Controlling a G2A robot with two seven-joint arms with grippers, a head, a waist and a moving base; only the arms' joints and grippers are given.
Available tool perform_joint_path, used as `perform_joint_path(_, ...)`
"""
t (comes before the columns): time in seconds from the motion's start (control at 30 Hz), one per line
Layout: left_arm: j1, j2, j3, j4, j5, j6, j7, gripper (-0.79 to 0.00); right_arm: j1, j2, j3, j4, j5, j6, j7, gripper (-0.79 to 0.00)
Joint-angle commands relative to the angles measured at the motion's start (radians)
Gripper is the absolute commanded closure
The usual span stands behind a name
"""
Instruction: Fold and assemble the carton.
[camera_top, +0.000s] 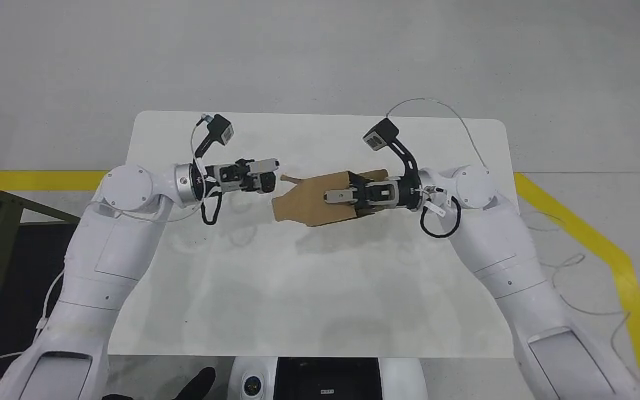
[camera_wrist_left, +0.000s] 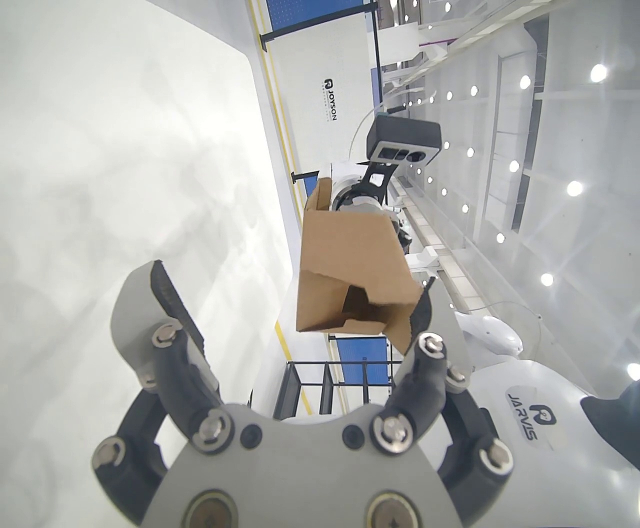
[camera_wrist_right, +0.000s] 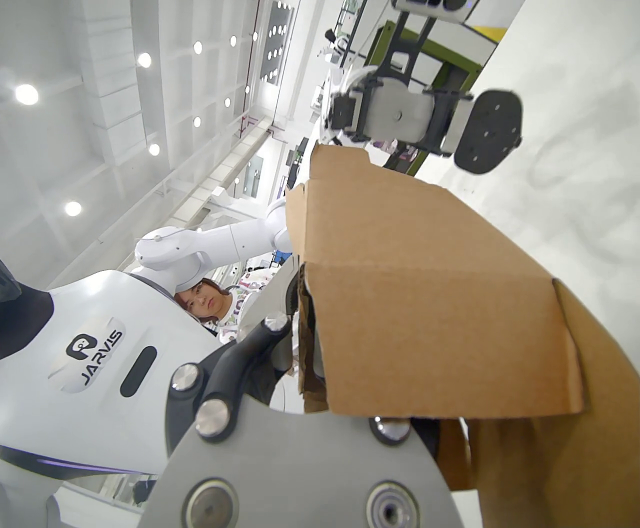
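1. Gripping one end of the carton (camera_top: 312, 202), the right gripper (camera_top: 348, 194) is closed on the cardboard. The brown board hides most of its fingers in the right wrist view.
2. Seen from the top view, the carton lies just toward 12 o'clock from the middle of the table (camera_top: 320, 300), with its length running from 9 to 3 o'clock. The left wrist view shows it held off the tabletop.
3. The carton is partly formed, with a box-shaped body and loose flaps. The end that faces 9 o'clock is open and shows a dark hollow inside.
4. The left gripper (camera_top: 268, 180) is at 9 o'clock of the carton, near it but not touching. Its 2 fingers (camera_wrist_left: 170, 310) are spread wide with nothing between them.
5. The table is white and glossy with rounded corners, and faint grey smudges and soft reflections spread across it.
6. Pale grey floor (camera_top: 320, 50) surrounds the table. A yellow line (camera_top: 45, 180) runs along it at 9 o'clock, and another slants away at 3 to 4 o'clock.
7. The wrist views take in the room behind — a high white ceiling with rows of round lights (camera_wrist_left: 575, 188), white partitions with blue panels (camera_wrist_left: 310, 15) and a black railing (camera_wrist_left: 325, 385).
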Motion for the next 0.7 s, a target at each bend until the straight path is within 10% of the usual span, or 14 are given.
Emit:
perform_joint_path(0.0,-0.002,-0.001,0.005,-0.004,-0.001,0.002,0.005,-0.785,0.006,-0.003,-0.009,0.003,0.010,0.000,0.006,0.000)
perform_joint_path(0.67,0.014,-0.009,0.072,-0.047,-0.009,0.009,-0.055,-0.785,0.015,-0.010,-0.001,0.011,0.006,-0.038,-0.057,0.000)
